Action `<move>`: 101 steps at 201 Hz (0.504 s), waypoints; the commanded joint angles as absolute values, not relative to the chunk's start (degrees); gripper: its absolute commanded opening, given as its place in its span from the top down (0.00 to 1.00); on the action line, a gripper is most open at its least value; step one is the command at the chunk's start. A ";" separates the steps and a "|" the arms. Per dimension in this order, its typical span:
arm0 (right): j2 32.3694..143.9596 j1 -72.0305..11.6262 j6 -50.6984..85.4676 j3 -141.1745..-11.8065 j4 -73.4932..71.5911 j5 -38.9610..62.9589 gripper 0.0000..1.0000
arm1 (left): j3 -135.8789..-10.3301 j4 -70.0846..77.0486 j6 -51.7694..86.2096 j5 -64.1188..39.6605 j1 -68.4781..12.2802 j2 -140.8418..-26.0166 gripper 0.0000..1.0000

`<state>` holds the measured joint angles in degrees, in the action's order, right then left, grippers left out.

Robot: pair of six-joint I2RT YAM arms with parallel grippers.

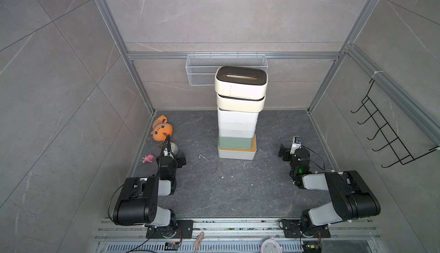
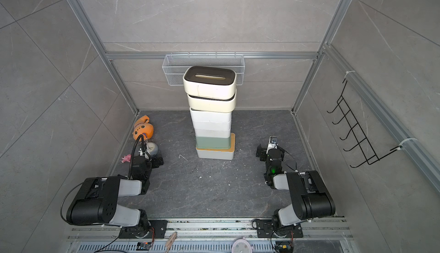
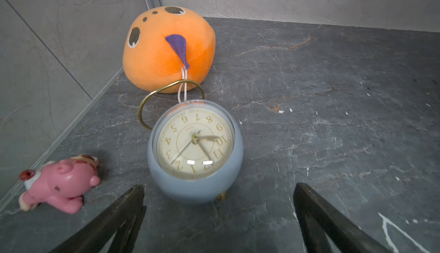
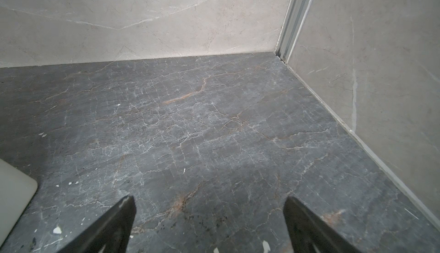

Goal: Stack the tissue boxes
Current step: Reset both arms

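Top views both show the tissue boxes (image 1: pixel 237 120) as one tall column at about twelve o'clock from the floor's centre, in front of the wire basket (image 1: pixel 202 73) on the back wall. None lies loose, so the stacking looks finished. The risk is the column itself. The pale green box (image 1: pixel 234 142) sits shifted toward nine o'clock on the bottom box (image 1: pixel 237 154), leaving that box's bamboo lid bare at three o'clock, and the two cream boxes (image 1: pixel 240 89) on top look skewed against the white ones beneath. A brush from either arm, or a jolt to the floor, could tip it over. Left gripper (image 3: pixel 219 192), at nine o'clock, stands wide open and empty just short of the blue clock (image 3: pixel 195 151), which a forward move would shove toward the orange plush (image 3: pixel 169 49). Right gripper (image 4: pixel 209 201), at three o'clock, is likewise spread and empty over bare floor.
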<state>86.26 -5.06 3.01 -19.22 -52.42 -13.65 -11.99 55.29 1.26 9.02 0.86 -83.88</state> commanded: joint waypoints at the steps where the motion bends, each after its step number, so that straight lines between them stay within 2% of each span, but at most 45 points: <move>1: 86.17 -5.00 3.51 -19.60 -51.52 -13.27 0.00 | -15.50 58.18 0.95 11.60 0.70 -85.30 0.00; 27: 86.22 -4.96 3.52 -19.54 -51.59 -13.27 0.00 | -20.64 48.25 0.46 9.14 0.88 -85.80 0.00; 101: 86.22 -5.01 3.47 -19.59 -51.55 -13.31 0.00 | -20.53 48.52 0.64 8.60 1.23 -85.78 0.00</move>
<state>86.26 -5.06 3.01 -19.22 -52.42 -13.65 -19.97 47.77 1.26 8.84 0.91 -85.67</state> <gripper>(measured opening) 0.992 0.997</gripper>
